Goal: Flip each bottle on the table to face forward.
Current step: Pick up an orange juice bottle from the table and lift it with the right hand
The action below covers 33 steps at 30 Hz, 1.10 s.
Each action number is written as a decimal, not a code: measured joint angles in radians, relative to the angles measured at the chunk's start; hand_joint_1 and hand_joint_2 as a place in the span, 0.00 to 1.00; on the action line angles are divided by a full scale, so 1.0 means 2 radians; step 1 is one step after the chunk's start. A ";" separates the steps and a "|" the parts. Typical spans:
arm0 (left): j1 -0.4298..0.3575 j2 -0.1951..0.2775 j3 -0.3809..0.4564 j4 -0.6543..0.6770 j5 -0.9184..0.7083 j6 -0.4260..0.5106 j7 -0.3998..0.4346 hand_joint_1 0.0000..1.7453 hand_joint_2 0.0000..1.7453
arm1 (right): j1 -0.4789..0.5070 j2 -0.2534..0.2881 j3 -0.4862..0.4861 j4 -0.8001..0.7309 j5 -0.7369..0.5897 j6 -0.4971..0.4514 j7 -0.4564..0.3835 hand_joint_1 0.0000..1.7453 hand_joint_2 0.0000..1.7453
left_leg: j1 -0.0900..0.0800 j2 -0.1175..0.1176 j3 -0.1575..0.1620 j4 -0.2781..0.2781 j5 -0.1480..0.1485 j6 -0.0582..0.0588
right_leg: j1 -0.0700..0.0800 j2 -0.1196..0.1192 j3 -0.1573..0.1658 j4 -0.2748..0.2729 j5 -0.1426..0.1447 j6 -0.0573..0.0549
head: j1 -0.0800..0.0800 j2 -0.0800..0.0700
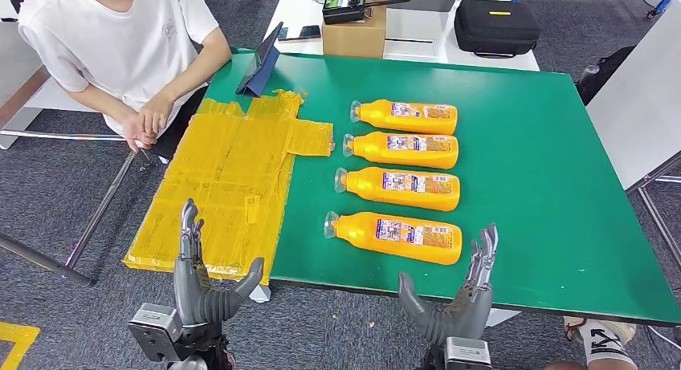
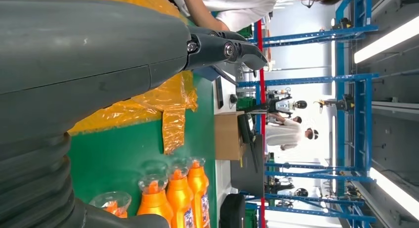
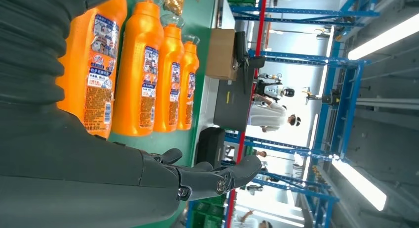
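The green tabletop (image 1: pixel 546 161) carried a crinkled yellow plastic sheet (image 1: pixel 229 185) toward 9 o'clock. Four orange bottles (image 1: pixel 397 177) lay on their sides near the centre, stacked in a column from 12 to 6 o'clock, long axes running 9 to 3, clear caps pointing to 9 o'clock, labels facing up. A person in a white shirt (image 1: pixel 120 41) sat at 10 o'clock. The left hand (image 1: pixel 205 278) hovered at 7 o'clock with fingers spread, holding nothing; the right hand (image 1: pixel 458 294) at 5 o'clock, just below the nearest bottle (image 1: pixel 393 235), likewise splayed and empty.
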 joint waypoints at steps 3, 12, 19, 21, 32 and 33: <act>0.000 0.000 0.002 0.000 0.000 -0.008 -0.003 0.00 1.00 | -0.009 -0.004 -0.003 0.010 0.104 0.009 0.059 0.00 1.00 | 0.000 0.000 0.000 0.000 0.000 0.000 | 0.000 0.000 0.000 0.000 0.000 0.000 | 0.000 0.000; -0.008 0.000 0.006 0.000 0.007 -0.061 -0.001 0.00 1.00 | -0.088 -0.077 -0.059 0.081 0.376 0.070 0.196 0.00 1.00 | -0.001 0.000 0.000 0.000 0.001 0.001 | -0.001 0.000 0.000 0.000 0.001 0.001 | 0.000 0.000; -0.017 -0.001 0.006 0.004 0.007 -0.065 -0.002 0.00 1.00 | -0.103 -0.098 -0.079 0.095 0.381 0.073 0.190 0.00 1.00 | -0.002 0.000 0.000 0.000 0.001 0.001 | -0.001 0.000 0.000 0.000 0.001 0.001 | 0.000 0.000; -0.018 -0.001 0.006 0.005 0.007 -0.066 -0.002 0.00 1.00 | -0.104 -0.100 -0.080 0.096 0.381 0.073 0.191 0.00 1.00 | -0.002 0.000 0.000 0.000 0.001 0.001 | -0.001 0.000 0.000 0.000 0.001 0.001 | 0.000 0.000; -0.019 -0.002 0.007 0.008 0.007 -0.070 -0.002 0.00 1.00 | -0.106 -0.111 -0.080 0.099 0.386 0.094 0.208 0.00 1.00 | -0.002 0.000 0.000 0.000 0.001 0.001 | -0.002 0.000 0.000 0.000 0.001 0.001 | 0.000 0.000; -0.020 -0.002 0.007 0.008 0.007 -0.071 -0.002 0.00 1.00 | -0.107 -0.112 -0.080 0.101 0.384 0.103 0.211 0.00 1.00 | -0.002 0.000 0.000 0.000 0.001 0.001 | -0.002 0.000 0.000 0.000 0.001 0.001 | 0.000 0.000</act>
